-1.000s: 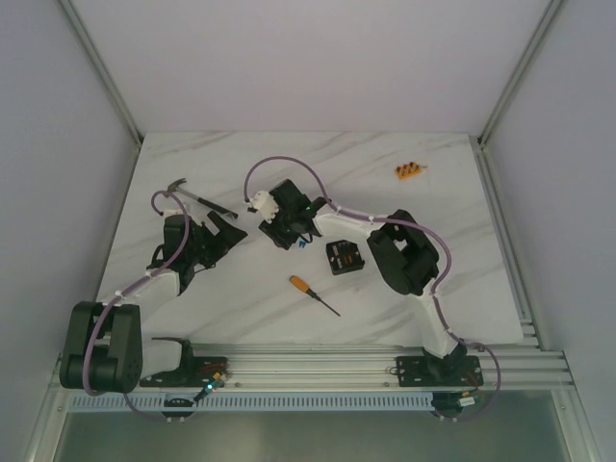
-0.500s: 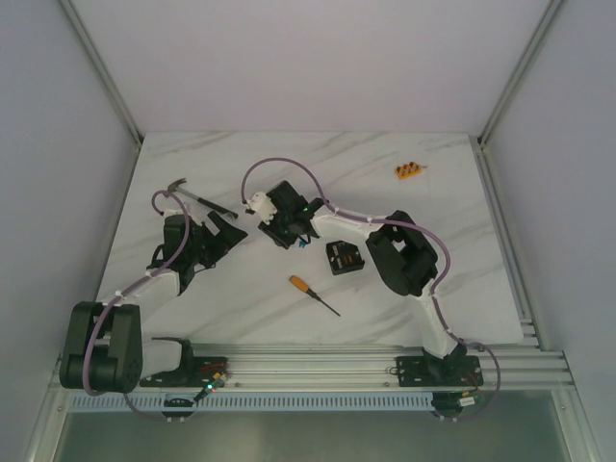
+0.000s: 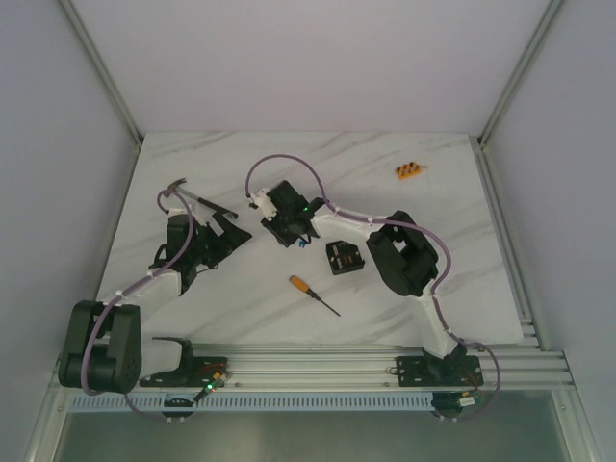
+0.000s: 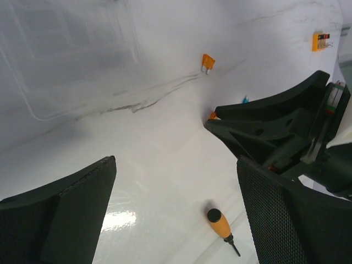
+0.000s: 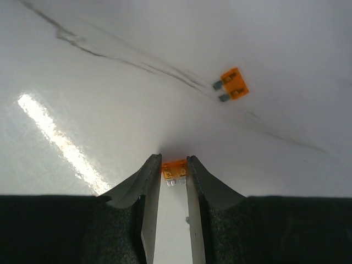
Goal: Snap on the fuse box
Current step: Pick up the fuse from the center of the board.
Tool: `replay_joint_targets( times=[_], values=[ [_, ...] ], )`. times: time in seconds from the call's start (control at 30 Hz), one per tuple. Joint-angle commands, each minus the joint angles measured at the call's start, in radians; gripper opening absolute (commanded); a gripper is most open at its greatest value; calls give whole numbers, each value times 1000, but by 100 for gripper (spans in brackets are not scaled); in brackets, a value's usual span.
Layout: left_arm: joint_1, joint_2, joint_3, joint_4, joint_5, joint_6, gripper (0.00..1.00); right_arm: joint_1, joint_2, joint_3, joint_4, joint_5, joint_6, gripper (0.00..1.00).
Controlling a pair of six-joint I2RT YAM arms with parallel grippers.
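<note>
Two arms are on the white marbled table, and neither one is touching the small black squarish plastic fuse box. It's sitting flat on the table with its orange and dark fuses facing up, just beside the right arm's bulky elbow.

Left of the fuse box and slightly further back is the right gripper, tipped down at the tabletop. Its fingers are squeezed nearly together and look pinched on a tiny orange blade fuse sitting right at the tips. A second loose orange fuse lies on the table beyond those tips, not touching anything.

Further left of the fuse box again, past the right one, is the left gripper. Its jaws are spread wide with nothing between them, just bare table.

An orange-handled screwdriver lies left of the fuse box and nearer the arm bases, close by but apart. The small orange block with dark dots is well behind the fuse box, off to the right.
</note>
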Motion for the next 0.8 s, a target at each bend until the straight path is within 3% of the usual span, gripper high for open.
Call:
replay_joint_targets(
  times=[0.0,0.3,0.63,0.77],
  values=[
    [-25,-3,7,44,0,11,100,-10,-59,12,-23,108,172,24],
    [-137,8,-57,303,-28,-36,95,-17,-185,-93,83,216,464,24],
    [-341,17,-99,563,-268,26,86,-14,-347,-261,251,220,721,24],
    [-369,53,-109,655,-302,33,76,-14,-398,-310,290,207,773,24]
  ],
)
